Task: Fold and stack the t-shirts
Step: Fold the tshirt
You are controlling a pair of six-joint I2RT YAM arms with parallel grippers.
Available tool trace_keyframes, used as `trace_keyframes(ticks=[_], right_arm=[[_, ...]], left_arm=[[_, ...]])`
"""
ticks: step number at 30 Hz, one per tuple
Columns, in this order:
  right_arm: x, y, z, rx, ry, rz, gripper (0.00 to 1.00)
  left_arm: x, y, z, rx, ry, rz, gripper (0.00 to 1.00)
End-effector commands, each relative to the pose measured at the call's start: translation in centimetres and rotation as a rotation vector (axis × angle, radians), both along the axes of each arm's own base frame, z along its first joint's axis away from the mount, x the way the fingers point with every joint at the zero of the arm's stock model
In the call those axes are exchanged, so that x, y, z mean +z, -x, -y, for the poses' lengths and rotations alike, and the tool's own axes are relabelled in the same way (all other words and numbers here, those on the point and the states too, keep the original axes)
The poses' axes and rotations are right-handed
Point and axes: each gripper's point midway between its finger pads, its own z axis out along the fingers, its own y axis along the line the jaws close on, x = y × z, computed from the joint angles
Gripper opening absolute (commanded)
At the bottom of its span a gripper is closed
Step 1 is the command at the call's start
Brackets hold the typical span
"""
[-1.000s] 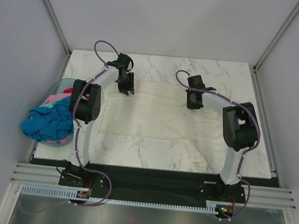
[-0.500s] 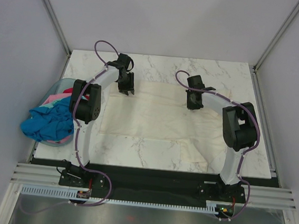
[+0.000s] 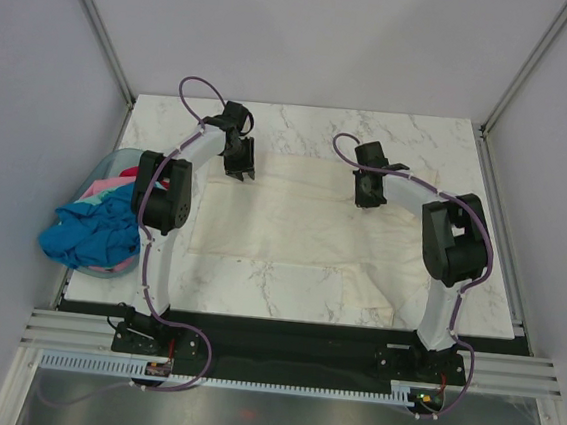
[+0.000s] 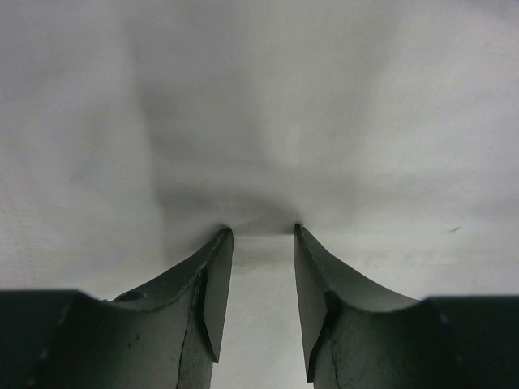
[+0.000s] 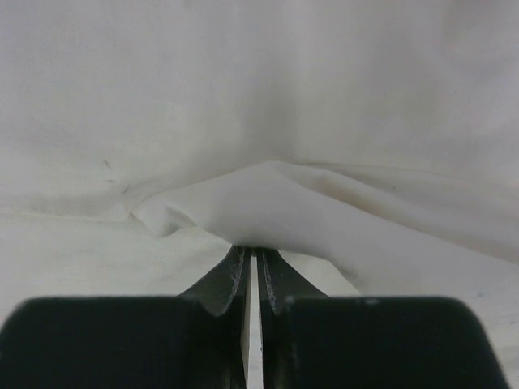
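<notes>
1. A white marble bench [image 3: 302, 124] with thin grey lines holds a soft cream-white cloth t-shirt [image 3: 292, 223].
2. The cream-white cloth t-shirt lies spread out flat in the middle of the bench. It has a few small wrinkles. One floppy piece sticks out toward the near right.
3. The left arm [image 3: 197, 149] is white and black, with a purple wire looping over it. It reaches to the far left corner of the shirt.
4. In the left wrist view the left jaws are dark and pointed. They stand partly apart, with a clear gap between them. Their tips press down on the smooth cloth [image 4: 324, 97], which dips and puckers a little between them.
5. The right arm [image 3: 416, 193] looks the same and reaches to the far right part of the shirt.
6. In the right wrist view the right jaws are almost together, with just a thin slit left. They pinch a puffy fold of the cloth [image 5: 268, 194], which rises in a soft bump just past the tips.
7. At the left edge of the bench sits a round pale blue plastic basket [image 3: 105, 163].
8. A crumpled bright blue shirt [image 3: 90, 234] hangs over its near side. A pink shirt [image 3: 100, 190] is bunched inside it.
</notes>
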Motion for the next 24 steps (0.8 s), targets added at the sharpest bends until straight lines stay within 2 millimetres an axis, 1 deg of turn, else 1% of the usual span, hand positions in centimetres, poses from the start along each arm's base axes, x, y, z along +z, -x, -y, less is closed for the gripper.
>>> trace_keyframes(ticks=[1,3,4,7,8,11,17,21,24], right_arm=[[1.0,-0.9,-0.2,0.003,-0.003,0.021,0.08],[1.3,-0.8,-0.1,0.003,0.0,0.023,0.06],[1.9,-0.8,-0.2,0.004,-0.005,0.031,0.05],[3.0,0.1,0.2,-0.004,0.027,0.029,0.01],[2.8,1.0,0.3,-0.009,0.033,0.006,0.01],[3.1,2.4,0.1,-0.007,0.036,-0.02,0.0],[4.4,4.1,-0.4,0.001,0.058,-0.041,0.0],[4.7,5.5,-0.8,-0.026,0.045,-0.068,0.0],[4.5,6.5,-1.4,-0.04,0.033,-0.081,0.0]], left_arm=[[-2.7,0.4,-1.9,0.007,-0.089,-0.043,0.45],[-2.7,0.4,-1.9,0.008,-0.088,-0.042,0.45],[-2.6,0.3,-1.9,0.008,-0.088,-0.04,0.45],[-2.7,0.3,-1.9,0.01,-0.089,-0.042,0.45],[-2.7,0.3,-1.9,0.01,-0.089,-0.042,0.45],[-2.8,0.3,-1.9,0.013,-0.092,-0.043,0.45],[-2.6,0.3,-1.9,0.016,-0.09,-0.042,0.45],[-2.7,0.4,-2.0,0.015,-0.092,-0.043,0.45],[-2.6,0.4,-2.0,0.018,-0.092,-0.041,0.45]])
